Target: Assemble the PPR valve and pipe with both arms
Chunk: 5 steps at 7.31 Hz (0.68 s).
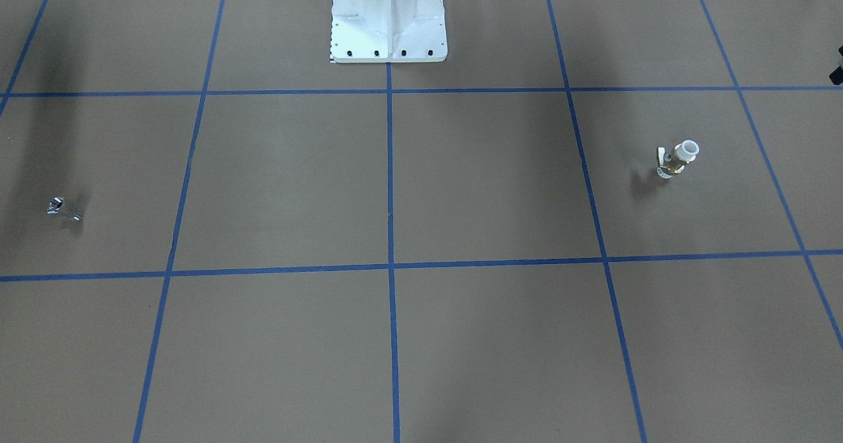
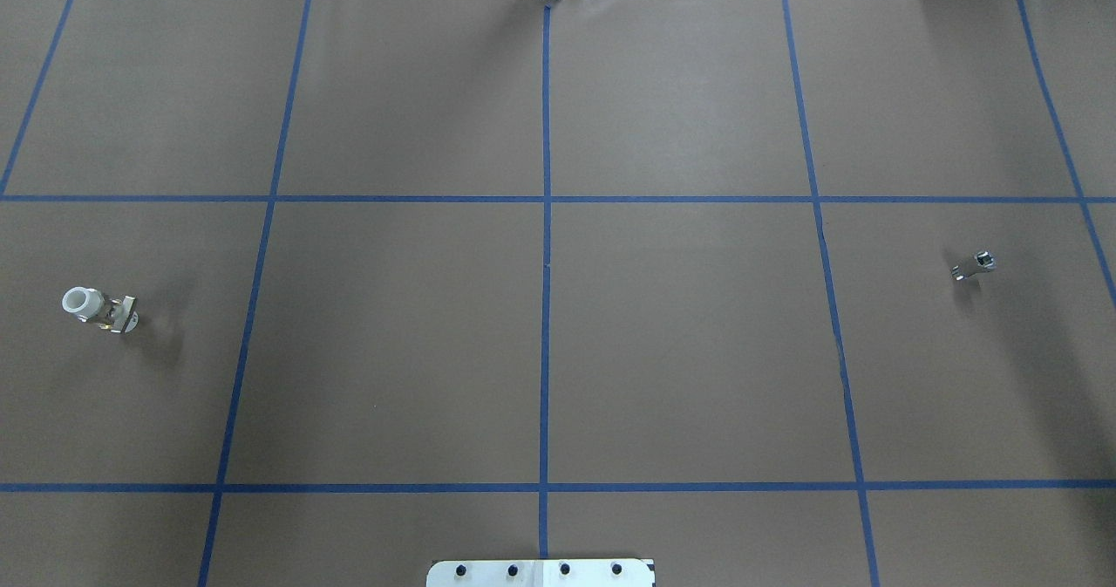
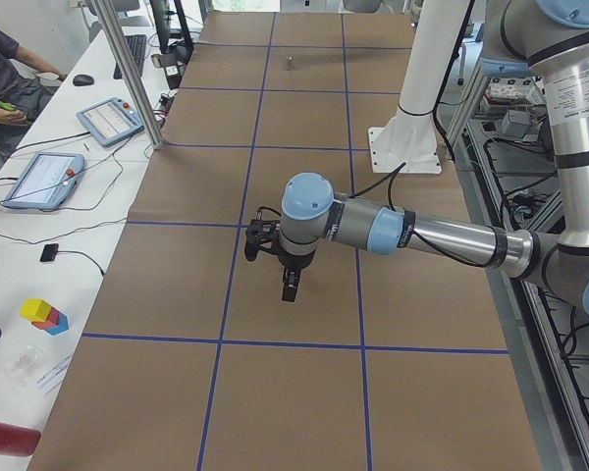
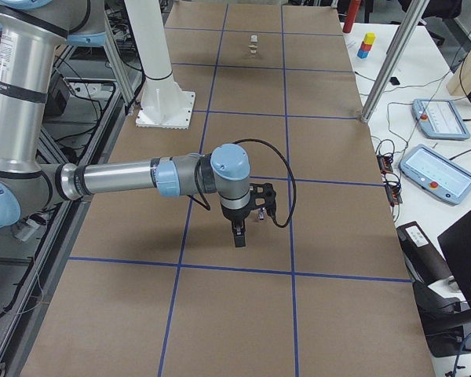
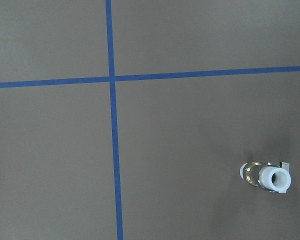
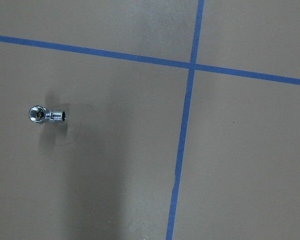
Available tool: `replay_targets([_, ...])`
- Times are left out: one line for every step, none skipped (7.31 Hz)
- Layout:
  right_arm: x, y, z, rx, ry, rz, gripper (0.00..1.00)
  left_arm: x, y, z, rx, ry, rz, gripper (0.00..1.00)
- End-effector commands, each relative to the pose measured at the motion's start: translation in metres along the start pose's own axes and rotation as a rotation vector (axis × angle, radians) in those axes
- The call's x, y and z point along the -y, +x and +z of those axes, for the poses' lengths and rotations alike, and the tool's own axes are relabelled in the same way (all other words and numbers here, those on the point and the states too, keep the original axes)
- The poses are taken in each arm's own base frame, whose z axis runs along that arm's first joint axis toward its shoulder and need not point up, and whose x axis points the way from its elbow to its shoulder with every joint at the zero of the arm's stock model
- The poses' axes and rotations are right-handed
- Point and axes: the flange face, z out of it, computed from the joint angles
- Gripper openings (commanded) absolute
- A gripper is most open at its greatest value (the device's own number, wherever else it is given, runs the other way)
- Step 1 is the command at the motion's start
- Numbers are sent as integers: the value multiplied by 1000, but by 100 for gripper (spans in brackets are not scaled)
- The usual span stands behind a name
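Note:
The PPR valve (image 2: 100,309) stands upright on the brown table on my left side, with white ends, a brass middle and a white side handle. It also shows in the front view (image 1: 677,159) and the left wrist view (image 5: 268,177). The pipe (image 2: 974,266), a small bent chrome fitting, lies far on my right side. It also shows in the front view (image 1: 63,208) and the right wrist view (image 6: 46,115). My left gripper (image 3: 288,292) and right gripper (image 4: 239,238) hang above the table, each over its own side. I cannot tell whether they are open or shut.
The white bolted pedestal (image 1: 388,15) stands at the robot's edge of the table. Blue tape lines (image 2: 546,221) divide the brown cover into squares. Tablets (image 3: 108,120), cables and a seated person (image 3: 5,74) are along the operators' side.

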Motion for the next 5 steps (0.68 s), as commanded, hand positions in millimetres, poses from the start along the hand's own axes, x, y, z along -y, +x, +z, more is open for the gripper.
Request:
replay_targets([-6, 1, 5, 41, -10, 12, 100, -5, -4, 3, -2, -7, -11, 100])
replay_targets([-10, 0, 4, 53, -13, 15, 100, 1, -2, 4, -1, 3, 8, 100])
replay_targets([-12, -3, 1, 56, -8, 10, 100, 1, 2, 1, -7, 19, 25, 100])
replay_targets([-12, -6, -1, 56, -4, 6, 100, -1, 4, 0, -9, 46, 55, 100])
replay_targets([-13, -5, 0, 58, -7, 15, 100, -6, 1, 2, -12, 47, 54, 100])
